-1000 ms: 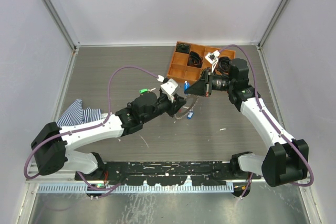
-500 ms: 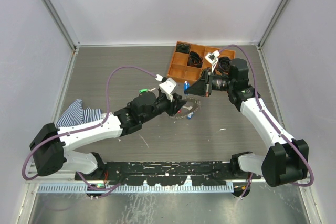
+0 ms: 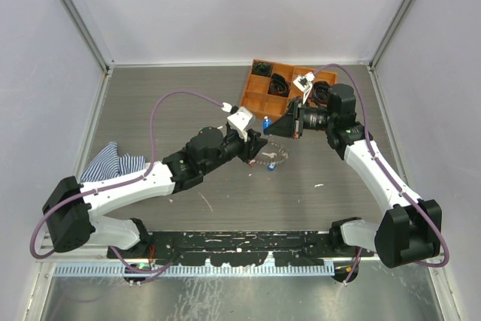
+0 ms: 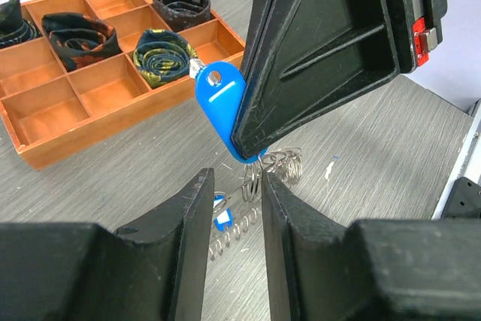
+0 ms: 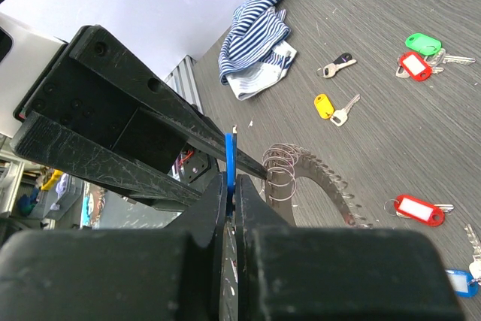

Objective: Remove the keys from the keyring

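Two grippers meet tip to tip over the middle of the table [image 3: 150, 103], just on the near side of the orange tray [image 3: 252, 101]. Your right gripper [image 4: 246, 140] is clamped on the blue-tagged key [image 4: 219, 103]. Its own wrist view shows the tag edge-on, squeezed flat between the fingers. From the left wrist you see the tag tilted, with its eyelet end and a bit of silver metal pointing toward the tray. Your left gripper [image 3: 258, 149] is part open with the keyring [image 5: 284, 165] passing through the slot between its tips, and the bunched wire links sit right against the pinched tag. From there the toothed arc of the ring curves away and down in the air above the table surface. A smaller blue tag [image 4: 222, 221] shows through the slot beside the ring; you cannot tell whether it is hooked on. Several loose keys [image 5: 324, 105] lie scattered on the table well apart from the ring, with yellow, red, green and blue tags, plus one black-headed key. Striped cloth [image 5: 255, 35] lies crumpled at the left edge of the table. The tray holds black coiled bundles [image 4: 161, 54] in some compartments.
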